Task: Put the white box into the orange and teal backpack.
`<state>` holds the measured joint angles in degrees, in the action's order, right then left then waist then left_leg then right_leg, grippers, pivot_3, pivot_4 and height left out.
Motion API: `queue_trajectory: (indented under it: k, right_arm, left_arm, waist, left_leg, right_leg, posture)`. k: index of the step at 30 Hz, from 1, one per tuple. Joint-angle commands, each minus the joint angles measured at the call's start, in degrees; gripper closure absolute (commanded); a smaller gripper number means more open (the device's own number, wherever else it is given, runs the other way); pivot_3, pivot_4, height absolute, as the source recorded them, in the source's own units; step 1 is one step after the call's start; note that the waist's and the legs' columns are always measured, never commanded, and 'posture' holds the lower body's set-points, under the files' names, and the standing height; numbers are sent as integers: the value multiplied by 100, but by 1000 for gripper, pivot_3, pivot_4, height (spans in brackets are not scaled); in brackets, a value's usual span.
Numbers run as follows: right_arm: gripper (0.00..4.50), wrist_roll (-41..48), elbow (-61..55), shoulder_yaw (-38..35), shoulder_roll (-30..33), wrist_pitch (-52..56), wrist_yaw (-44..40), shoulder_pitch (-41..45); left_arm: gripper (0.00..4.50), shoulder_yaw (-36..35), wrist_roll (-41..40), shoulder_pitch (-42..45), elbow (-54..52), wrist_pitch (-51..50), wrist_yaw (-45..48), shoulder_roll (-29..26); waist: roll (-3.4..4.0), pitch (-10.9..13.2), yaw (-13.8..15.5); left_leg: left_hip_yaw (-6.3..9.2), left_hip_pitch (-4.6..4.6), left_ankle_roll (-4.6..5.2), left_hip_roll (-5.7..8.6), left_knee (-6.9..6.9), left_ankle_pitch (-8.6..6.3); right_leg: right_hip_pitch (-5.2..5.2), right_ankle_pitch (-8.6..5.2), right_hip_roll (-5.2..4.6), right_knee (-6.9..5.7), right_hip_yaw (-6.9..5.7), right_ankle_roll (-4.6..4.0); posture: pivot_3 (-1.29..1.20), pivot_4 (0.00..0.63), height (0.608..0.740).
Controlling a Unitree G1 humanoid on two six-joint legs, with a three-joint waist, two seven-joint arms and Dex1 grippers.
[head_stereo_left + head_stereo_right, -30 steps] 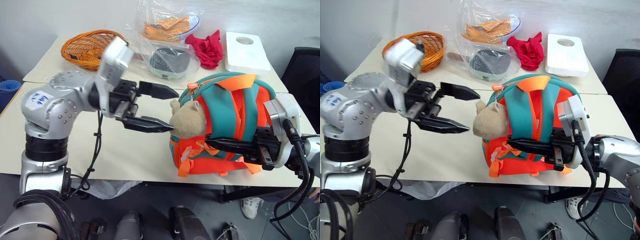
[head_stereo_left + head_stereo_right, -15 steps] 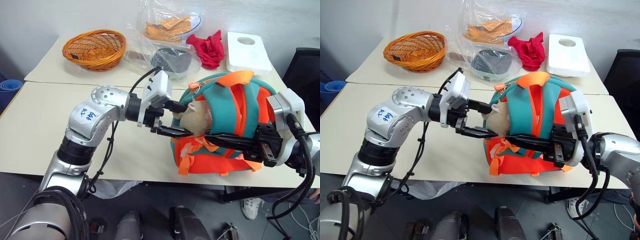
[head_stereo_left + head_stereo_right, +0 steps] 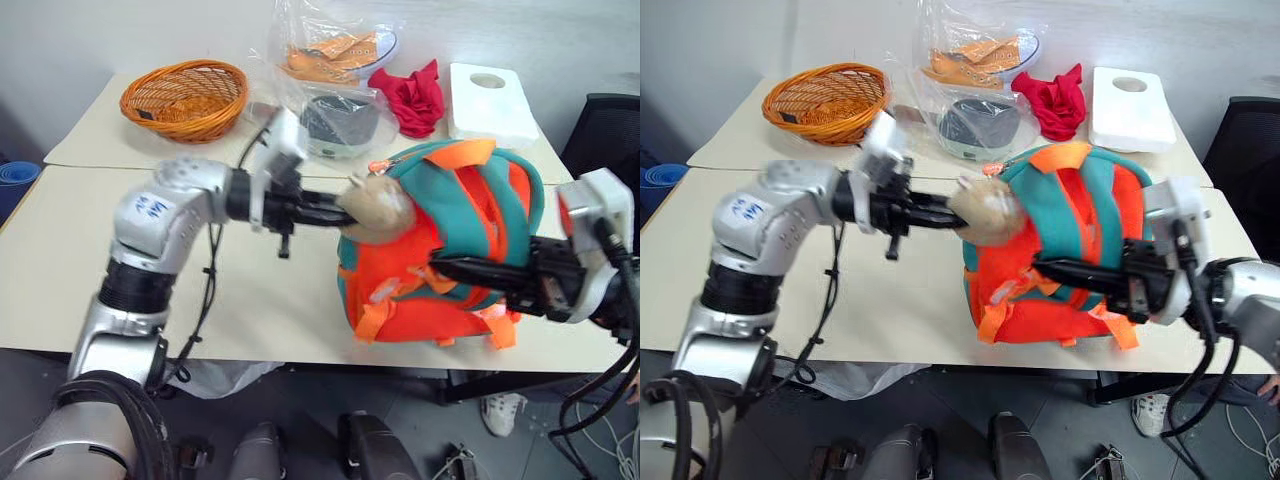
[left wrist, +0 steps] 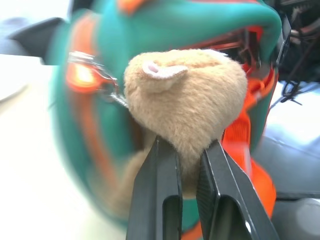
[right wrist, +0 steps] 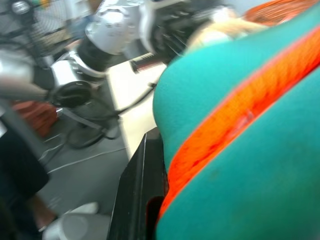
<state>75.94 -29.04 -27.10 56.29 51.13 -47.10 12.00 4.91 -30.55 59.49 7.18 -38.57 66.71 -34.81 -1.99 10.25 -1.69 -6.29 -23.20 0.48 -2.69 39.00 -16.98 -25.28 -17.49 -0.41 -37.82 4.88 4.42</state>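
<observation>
The orange and teal backpack (image 3: 470,230) stands upright on the near table, its straps facing me. Its tan plush toy (image 4: 190,100) hangs at the upper left side. My left gripper (image 3: 335,212) reaches in from the left and is shut on that plush toy, one black finger (image 4: 160,175) pressing on each side of it. Coming in from the right, my right gripper (image 3: 440,268) lies across the front of the backpack and is shut on a teal and orange shoulder strap (image 5: 235,130). The white box is on the far table.
On the far table stand an orange wicker basket (image 3: 185,97), clear plastic bags (image 3: 335,60) with orange items and a dark bowl, a red cloth (image 3: 410,95) and a white foam block (image 3: 490,100) with a round dent. A black chair (image 3: 612,130) stands at the right.
My left gripper moved right to the backpack and shut on the plush toy. The backpack shifted slightly right and turned, and my right gripper went with it, still shut.
</observation>
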Motion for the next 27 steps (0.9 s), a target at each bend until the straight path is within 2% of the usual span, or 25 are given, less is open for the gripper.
queue_trajectory:
  k: [1,6,9,11,15,20,23,27]
  right_arm:
    - [4495,-12,-169,-551,9,-221,-428,-311]
    - [4495,-71,-242,-642,-299,-486,-311,-539]
    - [4495,-182,-219,-618,-488,-646,-138,-586]
    - [4495,-200,-174,-610,-568,-705,-62,-603]
    - [4495,-355,39,-558,-573,-764,-90,-583]
    - [4495,-419,296,-553,-544,-819,-75,-373]
    - [4495,-434,346,-539,-553,-805,-65,-310]
    - [4495,-356,473,-638,-701,-868,250,-139]
  left_arm:
    - [4432,-688,-129,477,752,282,504,-551]
    - [4432,-510,-83,92,652,260,1469,-1283]
    - [4432,-98,11,-956,-302,263,2117,-1867]
    - [4432,120,176,-1600,-909,472,2099,-1995]
    - [4432,510,725,-2218,-1458,954,1387,-1639]
    - [4432,730,1028,-2340,-1543,1051,761,-1062]
    - [4432,961,1338,-2424,-1530,1208,568,-893]
    - [4432,1639,2514,-2478,-956,2251,271,-827]
  waist:
    - [0,0,-9]
    - [1,0,-23]
    - [4,-2,-71]
    - [4,-1,-69]
    - [0,-2,35]
    - [0,-3,27]
    - [0,-3,13]
    - [0,-3,12]
  left_leg:
    - [-7,0,0,0,-8,0]
    - [-11,-2,-2,-2,-4,1]
    - [-21,5,-4,-3,-10,0]
    - [-22,9,-10,-6,-13,3]
    - [-13,3,0,0,3,-1]
    - [-11,2,20,7,8,-12]
    - [-11,3,20,5,8,-13]
    - [-11,6,20,4,8,-13]
  right_leg:
    - [-6,0,0,1,3,-1]
    - [-8,-1,-2,0,4,0]
    - [-9,-2,-1,-5,13,-2]
    - [-8,-4,-3,-8,14,-6]
    - [-3,-3,-10,-7,9,-4]
    - [10,3,-14,9,9,7]
    - [10,4,-12,8,9,7]
    - [11,4,-11,7,11,7]
  posture:
    - [0,150,740]
    - [0,150,740]
    - [0,150,740]
    - [0,150,740]
    - [0,150,740]
    - [0,150,740]
    - [0,150,740]
    - [0,150,740]
